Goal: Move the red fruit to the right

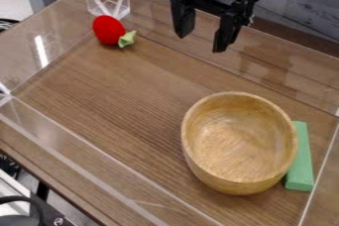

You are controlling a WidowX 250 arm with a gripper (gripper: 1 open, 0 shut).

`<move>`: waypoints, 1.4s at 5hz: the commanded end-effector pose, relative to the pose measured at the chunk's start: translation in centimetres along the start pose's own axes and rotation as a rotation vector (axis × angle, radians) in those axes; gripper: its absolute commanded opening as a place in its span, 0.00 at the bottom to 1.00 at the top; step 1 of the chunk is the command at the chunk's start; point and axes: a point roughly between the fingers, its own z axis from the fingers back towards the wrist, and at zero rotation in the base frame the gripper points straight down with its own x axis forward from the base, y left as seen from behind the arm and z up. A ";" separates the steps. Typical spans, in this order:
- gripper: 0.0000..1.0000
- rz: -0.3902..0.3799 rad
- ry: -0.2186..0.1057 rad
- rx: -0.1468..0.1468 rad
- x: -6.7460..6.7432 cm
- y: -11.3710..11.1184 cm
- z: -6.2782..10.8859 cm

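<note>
The red fruit (107,28) is a small bright red rounded toy with a green leafy cap, lying on the wooden table (119,101) at the far left. My gripper (199,35) hangs above the table's far middle, to the right of the fruit and well apart from it. Its dark fingers (179,22) point down and stand spread wide, with nothing between them.
A round wooden bowl (240,141) sits at the near right, with a flat green block (300,158) lying against its right side. Clear plastic walls (54,136) ring the table. A clear thin frame (113,2) stands behind the fruit.
</note>
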 end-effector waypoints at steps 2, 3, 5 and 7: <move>1.00 -0.024 -0.014 0.019 -1.2 4.0 -0.2; 1.00 -0.032 -0.049 0.032 -1.3 8.3 0.0; 1.00 0.100 -0.107 0.059 -0.2 14.7 -0.3; 1.00 0.215 -0.124 0.075 1.5 15.8 -1.8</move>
